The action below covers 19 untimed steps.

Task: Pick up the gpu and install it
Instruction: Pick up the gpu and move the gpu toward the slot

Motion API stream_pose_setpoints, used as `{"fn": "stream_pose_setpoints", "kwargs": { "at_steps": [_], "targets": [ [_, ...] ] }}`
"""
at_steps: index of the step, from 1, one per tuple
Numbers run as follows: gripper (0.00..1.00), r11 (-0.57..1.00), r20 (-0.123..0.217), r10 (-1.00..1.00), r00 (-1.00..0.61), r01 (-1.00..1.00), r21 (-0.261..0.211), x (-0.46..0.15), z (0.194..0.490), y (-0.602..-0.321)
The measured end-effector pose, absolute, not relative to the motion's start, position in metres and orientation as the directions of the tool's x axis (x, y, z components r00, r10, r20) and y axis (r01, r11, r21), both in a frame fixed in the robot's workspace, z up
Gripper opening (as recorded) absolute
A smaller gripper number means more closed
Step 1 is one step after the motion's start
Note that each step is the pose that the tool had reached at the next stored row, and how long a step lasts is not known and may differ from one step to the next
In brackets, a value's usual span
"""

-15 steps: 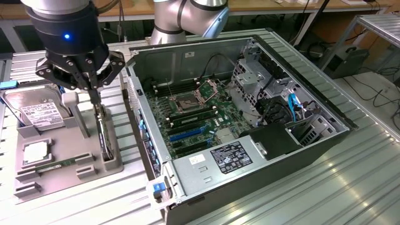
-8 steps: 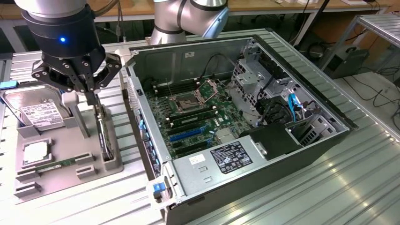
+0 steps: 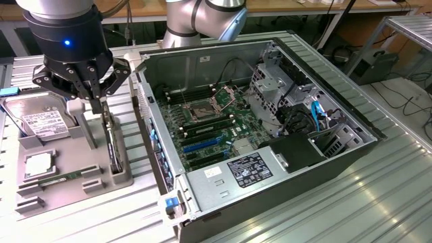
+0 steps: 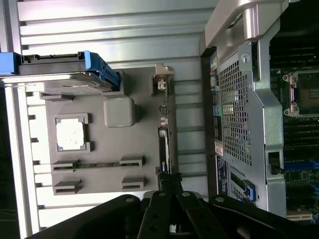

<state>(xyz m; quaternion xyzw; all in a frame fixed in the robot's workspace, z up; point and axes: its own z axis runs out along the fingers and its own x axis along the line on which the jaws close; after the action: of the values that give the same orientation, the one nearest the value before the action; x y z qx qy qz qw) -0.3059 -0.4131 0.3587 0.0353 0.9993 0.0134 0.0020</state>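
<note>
The gpu (image 3: pixel 112 144) stands on its edge in a slot of the grey holder tray (image 3: pixel 76 148), a slim dark card seen edge-on in the wrist view (image 4: pixel 163 142). My gripper (image 3: pixel 100 107) is right above it, its black fingers drawn together on the card's upper edge (image 4: pixel 169 182), shut on the gpu. The card still sits in its slot. The open computer case (image 3: pixel 351 126) lies to the exterior view's right, with the motherboard (image 3: pixel 209 121) and its blue expansion slots (image 3: pixel 202 145) exposed.
On the tray (image 4: pixel 114 149) also rest a silver hard drive (image 3: pixel 42 121) with a white label, a CPU (image 3: pixel 38 164) and a thin green memory stick (image 3: pixel 62 178). The case's perforated rear wall (image 4: pixel 234 114) stands close beside the gpu. Ribbed metal table (image 3: pixel 351 202) all around.
</note>
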Motion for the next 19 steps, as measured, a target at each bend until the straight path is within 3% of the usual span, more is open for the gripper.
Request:
{"fn": "stream_pose_setpoints", "kwargs": {
  "at_steps": [4,8,9,10,19],
  "targets": [
    [0.11,0.997,0.008,0.071,-0.997,0.071,0.026,-0.306,0.359,-0.413],
    [0.36,0.997,0.016,0.071,-0.997,0.071,0.026,-0.306,0.359,-0.413],
    [0.36,0.997,0.017,0.071,-0.997,0.071,0.025,-0.306,0.359,-0.413],
    [0.42,0.997,0.017,0.071,-0.997,0.071,0.025,-0.306,0.359,-0.413],
    [0.42,0.997,0.011,0.069,-0.998,0.069,0.025,-0.308,0.344,-0.413]
  ]
}}
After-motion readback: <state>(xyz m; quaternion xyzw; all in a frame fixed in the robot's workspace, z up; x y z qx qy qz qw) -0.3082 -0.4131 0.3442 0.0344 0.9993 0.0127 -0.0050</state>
